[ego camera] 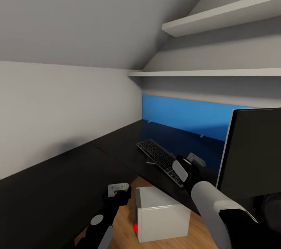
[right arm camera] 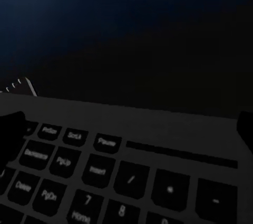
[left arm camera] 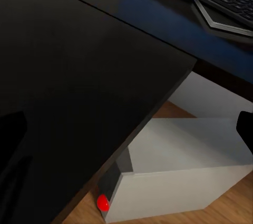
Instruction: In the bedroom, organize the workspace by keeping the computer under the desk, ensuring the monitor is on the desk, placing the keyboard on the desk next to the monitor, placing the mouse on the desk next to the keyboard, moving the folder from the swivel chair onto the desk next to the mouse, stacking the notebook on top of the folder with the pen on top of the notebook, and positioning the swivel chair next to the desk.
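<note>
We see the keyboard lying on a notebook on the black surface of the desk, just left of the monitor. Our right gripper hangs at the keyboard's near end, close over the keys; its jaws stand apart. Our left gripper hovers beside the grey computer, which sits on the wooden floor at the desk's edge; whether those jaws are apart we cannot tell.
</note>
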Controlling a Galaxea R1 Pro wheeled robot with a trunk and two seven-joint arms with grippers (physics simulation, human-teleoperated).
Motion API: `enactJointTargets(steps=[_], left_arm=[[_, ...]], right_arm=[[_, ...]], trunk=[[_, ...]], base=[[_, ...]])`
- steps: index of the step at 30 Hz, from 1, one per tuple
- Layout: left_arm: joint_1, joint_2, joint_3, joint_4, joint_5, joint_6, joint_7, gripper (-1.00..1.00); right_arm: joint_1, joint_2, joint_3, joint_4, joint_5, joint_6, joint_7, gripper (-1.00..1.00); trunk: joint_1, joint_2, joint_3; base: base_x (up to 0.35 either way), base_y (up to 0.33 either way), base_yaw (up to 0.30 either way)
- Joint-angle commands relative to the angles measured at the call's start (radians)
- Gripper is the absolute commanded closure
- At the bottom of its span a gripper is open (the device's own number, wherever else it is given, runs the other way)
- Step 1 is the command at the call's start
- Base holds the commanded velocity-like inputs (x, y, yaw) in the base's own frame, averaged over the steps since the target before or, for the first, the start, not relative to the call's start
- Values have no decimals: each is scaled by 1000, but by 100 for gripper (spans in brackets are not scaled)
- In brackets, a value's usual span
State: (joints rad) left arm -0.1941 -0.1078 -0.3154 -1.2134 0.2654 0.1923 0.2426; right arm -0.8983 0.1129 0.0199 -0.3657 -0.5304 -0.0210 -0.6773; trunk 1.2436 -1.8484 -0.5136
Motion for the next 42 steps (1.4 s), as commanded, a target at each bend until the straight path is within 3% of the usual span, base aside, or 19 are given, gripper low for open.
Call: enactJointTargets(steps=[1, 37, 40, 41, 42], left_arm=[[-1, 0, -2, -2, 9, 3, 7, -100], [-1, 0, -2, -2, 11, 4, 7, -100], [-1, 1, -2, -2, 11, 4, 8, -100], [-1, 1, -2, -2, 11, 3, 9, -100], [-1, 2, -2, -2, 11, 3, 9, -100]], right_arm=[[-1, 0, 2, -1, -7, -2, -4, -100], [-1, 8, 4, -4, -1, -6, -8, -100], [-1, 16, 5, -7, 42, -7, -10, -100], [0, 19, 5, -5, 96, -8, -9, -100], [2, 20, 5, -5, 118, -14, -9, -100]], trunk=[[0, -1, -1], [0, -1, -42], [0, -1, -42], [0, -1, -42], [0, -1, -42]], base=[[0, 0, 0], [0, 0, 0], [0, 0, 0], [0, 0, 0], [0, 0, 0]])
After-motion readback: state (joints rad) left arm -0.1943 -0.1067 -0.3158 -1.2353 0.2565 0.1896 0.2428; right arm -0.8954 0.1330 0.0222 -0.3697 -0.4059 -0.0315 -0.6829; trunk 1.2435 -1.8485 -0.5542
